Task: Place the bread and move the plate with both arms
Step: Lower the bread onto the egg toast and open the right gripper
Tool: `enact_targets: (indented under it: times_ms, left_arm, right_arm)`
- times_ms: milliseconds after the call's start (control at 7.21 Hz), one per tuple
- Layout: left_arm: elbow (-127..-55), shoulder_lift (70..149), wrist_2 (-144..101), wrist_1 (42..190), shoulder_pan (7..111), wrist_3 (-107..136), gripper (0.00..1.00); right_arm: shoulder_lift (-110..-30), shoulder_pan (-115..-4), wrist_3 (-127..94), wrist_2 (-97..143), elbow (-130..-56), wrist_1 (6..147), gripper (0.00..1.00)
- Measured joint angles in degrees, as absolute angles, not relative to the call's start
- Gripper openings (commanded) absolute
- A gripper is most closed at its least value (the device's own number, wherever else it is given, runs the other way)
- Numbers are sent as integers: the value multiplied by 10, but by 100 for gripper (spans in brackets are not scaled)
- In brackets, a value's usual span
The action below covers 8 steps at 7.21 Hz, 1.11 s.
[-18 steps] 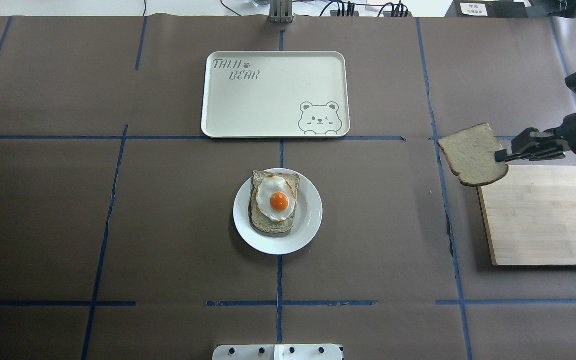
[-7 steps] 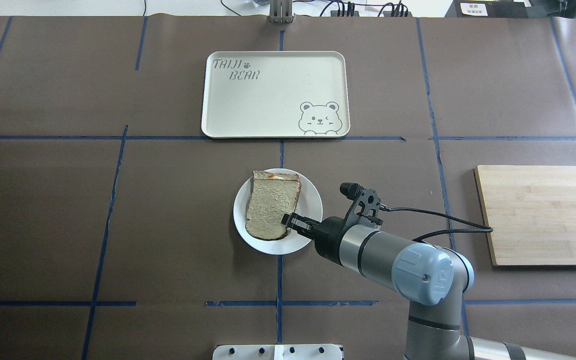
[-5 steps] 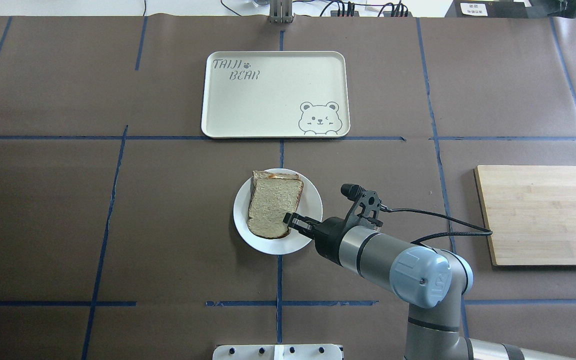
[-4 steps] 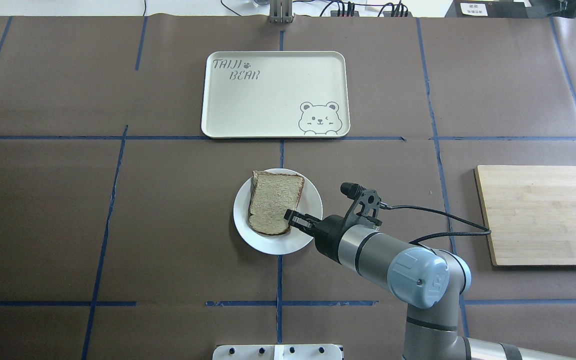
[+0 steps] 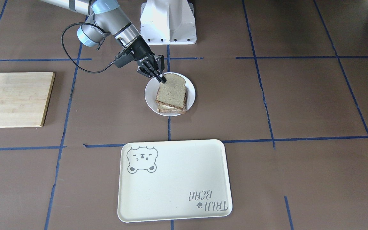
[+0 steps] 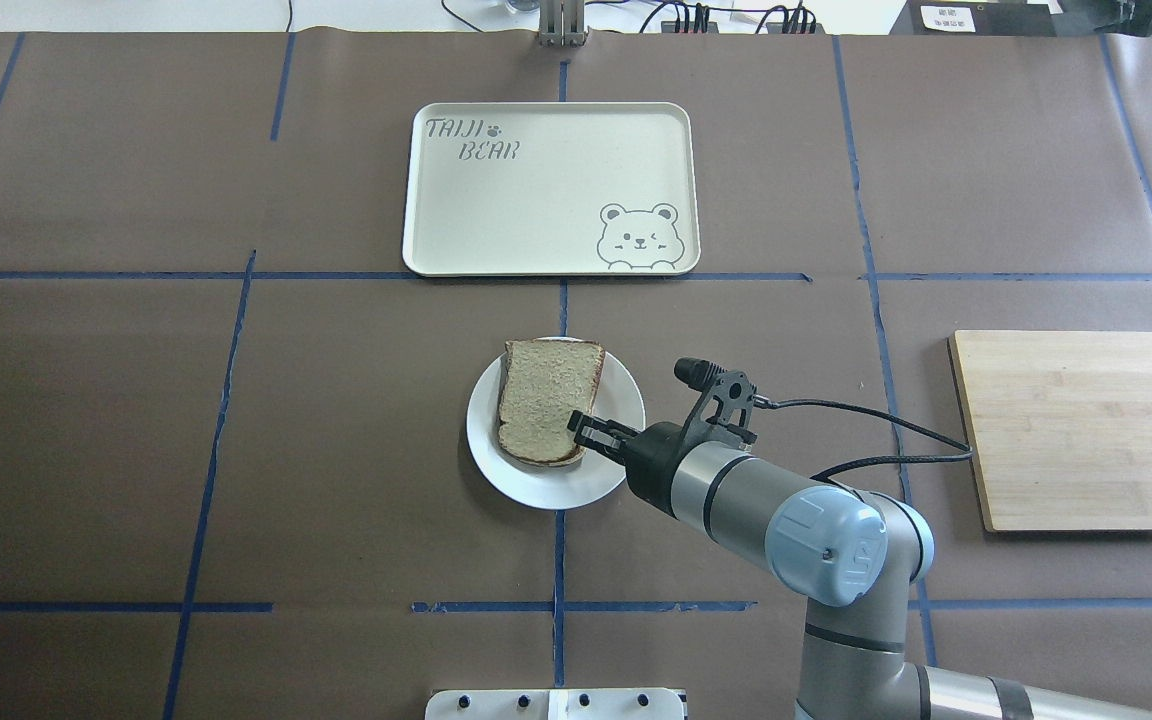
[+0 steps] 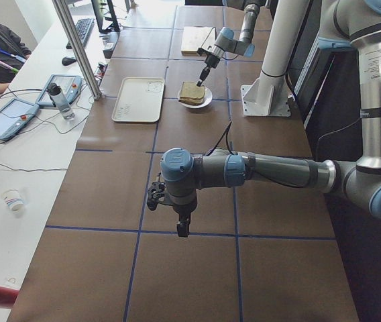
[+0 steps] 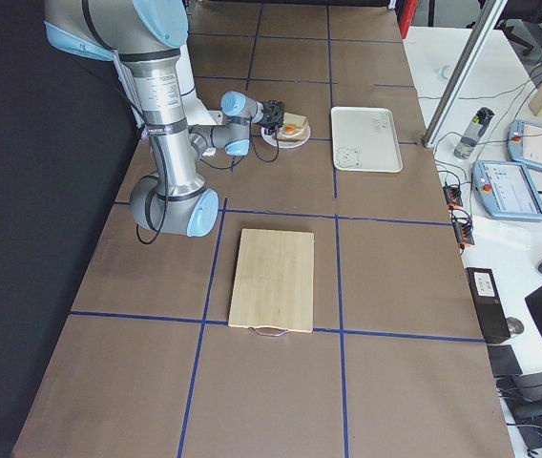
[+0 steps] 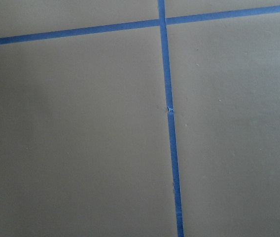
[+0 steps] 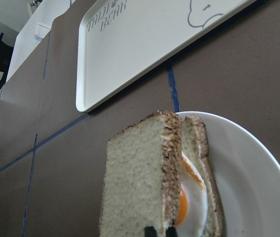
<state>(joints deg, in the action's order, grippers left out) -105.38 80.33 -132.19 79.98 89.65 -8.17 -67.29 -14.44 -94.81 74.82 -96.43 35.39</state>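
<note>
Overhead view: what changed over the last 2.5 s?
The right tool carried the bread slice leftward from over the cutting board to the plate, lowering it onto the egg toast, which it now covers. The tool still pinches the slice's corner. Plate, tray and board stayed put.

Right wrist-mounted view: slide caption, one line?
Right gripper pinches the bread, tilted over the egg-topped toast on the plate; bear tray behind.

We see the bench point(image 6: 336, 450) covered in brown paper and crossed by blue tape lines point(image 6: 558, 560). Directly on it lie the white plate point(image 6: 536, 492) at the middle, the cream bear tray point(image 6: 536, 200) beyond it, and a wooden board point(image 6: 1086, 430) well apart on the robot's right.
</note>
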Motion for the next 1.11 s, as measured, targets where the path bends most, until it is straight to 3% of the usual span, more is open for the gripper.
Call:
enact_targets:
  times_ms: [139,416,1110]
  left_arm:
    - [-1054,803,-1322,800,896,-82,100]
    - [-1054,803,-1322,800,896,-82,100]
    - [-1055,805,-1322,800,896,-82,100]
  right_arm:
    - [-673,-144,-947,748,-961,354,2]
    - [-672,-143,-947,748,-955,355,100]
    - [-641,-169,-931,783,-971,460,100]
